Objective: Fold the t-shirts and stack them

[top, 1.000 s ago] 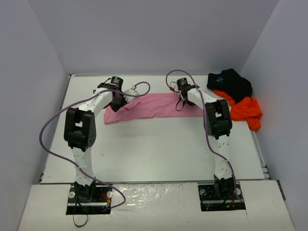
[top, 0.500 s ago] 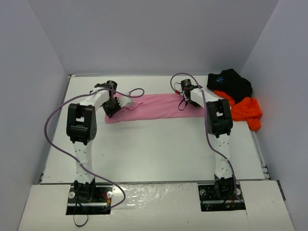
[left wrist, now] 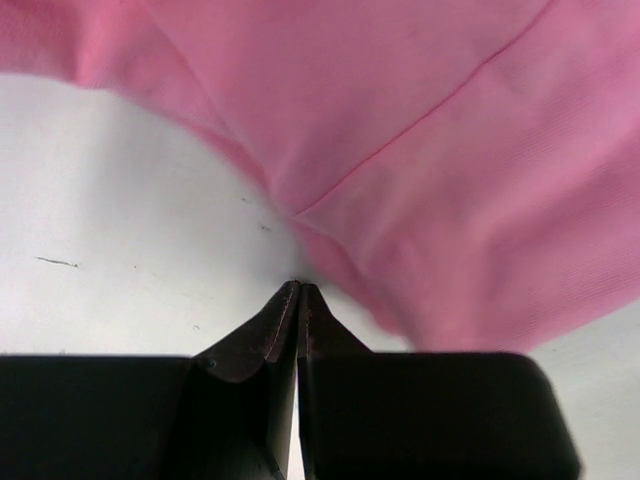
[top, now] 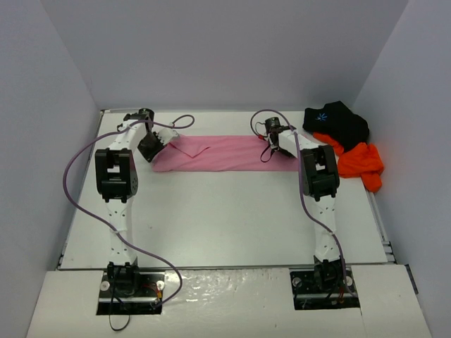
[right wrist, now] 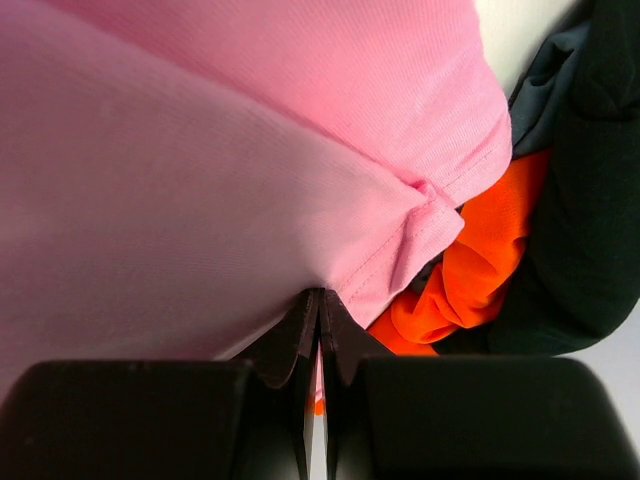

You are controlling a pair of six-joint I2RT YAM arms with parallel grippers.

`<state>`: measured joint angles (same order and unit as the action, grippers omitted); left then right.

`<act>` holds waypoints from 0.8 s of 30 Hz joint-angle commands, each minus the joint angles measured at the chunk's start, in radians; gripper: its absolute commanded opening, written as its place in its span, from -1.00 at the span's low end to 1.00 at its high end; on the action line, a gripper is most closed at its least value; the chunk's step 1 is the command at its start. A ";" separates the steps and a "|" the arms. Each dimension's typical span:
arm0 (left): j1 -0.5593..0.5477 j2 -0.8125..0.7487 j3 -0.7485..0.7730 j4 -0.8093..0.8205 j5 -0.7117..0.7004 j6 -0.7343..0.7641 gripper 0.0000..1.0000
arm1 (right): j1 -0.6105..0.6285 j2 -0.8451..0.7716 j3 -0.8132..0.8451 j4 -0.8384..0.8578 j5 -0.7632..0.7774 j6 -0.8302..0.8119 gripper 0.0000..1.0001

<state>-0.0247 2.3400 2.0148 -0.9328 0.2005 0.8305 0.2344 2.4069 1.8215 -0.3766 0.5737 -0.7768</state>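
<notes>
The white bench (top: 232, 211) holds all three shirts. The pink shirt (top: 225, 153) lies in a long strip across the far part, pulled out between the two claws. The black shirt (top: 338, 121) sits bunched in the far right corner, and the orange shirt (top: 361, 162) is crumpled just in front, touching it. Only the top view shows the whole strip. Only the right wrist view shows the pink hem next to the orange and black cloth. The left arm (top: 113, 179) and right arm (top: 320, 172) both reach far forward and bend down. The left claw (left wrist: 298, 290) is pinched together on nothing, just beside the pink edge, low by the bench. The right claw (right wrist: 320, 295) is pinched tight on the pink edge.
</notes>
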 commanded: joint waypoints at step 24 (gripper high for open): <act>0.019 -0.365 -0.140 0.144 -0.019 -0.103 -1.00 | 0.368 -0.438 -0.516 -0.319 -0.301 -0.048 -1.00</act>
<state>-0.0135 2.1575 1.8610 -0.8252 0.1670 0.7690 0.5361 2.1069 1.3917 -0.5909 0.4083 -0.8159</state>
